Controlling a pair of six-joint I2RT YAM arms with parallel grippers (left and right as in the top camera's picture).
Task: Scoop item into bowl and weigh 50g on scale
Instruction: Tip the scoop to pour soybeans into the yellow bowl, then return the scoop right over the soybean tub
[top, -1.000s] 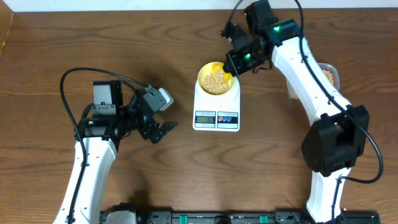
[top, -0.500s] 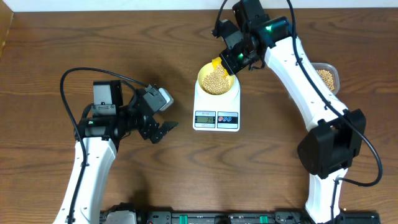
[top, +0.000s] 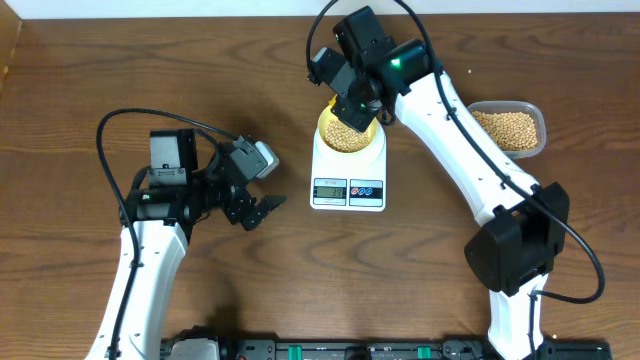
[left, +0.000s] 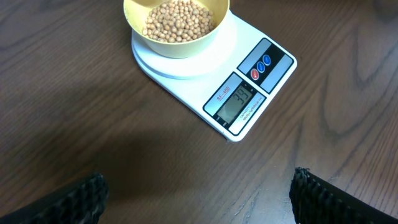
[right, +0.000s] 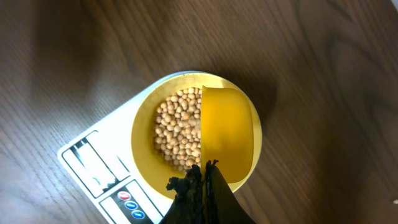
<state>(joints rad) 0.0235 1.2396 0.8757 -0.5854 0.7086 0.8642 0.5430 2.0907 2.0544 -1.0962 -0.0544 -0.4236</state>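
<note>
Swung in from two o'clock, my right gripper (right: 198, 179) clamps the scoop (right: 227, 134) over the bowl (left: 177, 51); left gripper (top: 265, 207) idles spread at eight o'clock of the scale (left: 239, 93); beans (left: 179, 18) lie in the bowl; a hasty tip could overshoot the target.

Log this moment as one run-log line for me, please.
right jaws: shut on scoop over bowl | bowl: on scale, holding grains | left jaws: open, empty, apart from scale
</note>
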